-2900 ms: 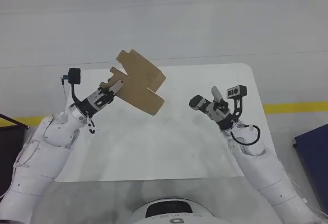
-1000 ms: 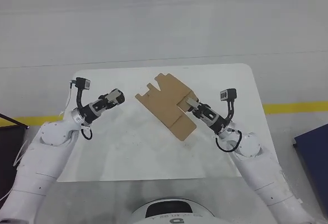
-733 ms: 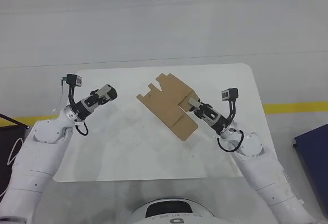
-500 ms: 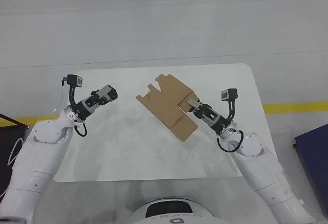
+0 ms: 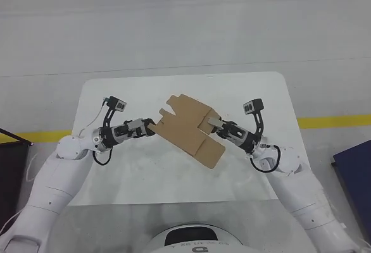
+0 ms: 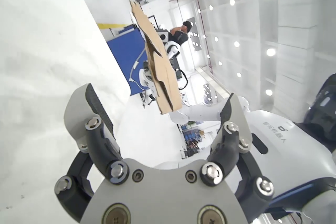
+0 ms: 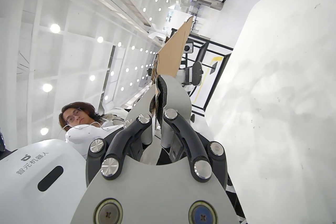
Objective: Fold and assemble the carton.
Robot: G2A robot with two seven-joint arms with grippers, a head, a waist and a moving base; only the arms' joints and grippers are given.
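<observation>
Right gripper (image 5: 212, 124) is clamped on one side of the flat carton (image 5: 187, 129), held clear above the bench (image 5: 109, 183). Left gripper (image 5: 149, 125) is wide open. The carton's opposite edge is dead ahead, just off its fingertips.

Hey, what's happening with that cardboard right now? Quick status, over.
Right gripper shut on the carton, flat, lifted off the table. Left gripper open at the carton's opposite edge, not closed on it. Nothing blocking.
</observation>
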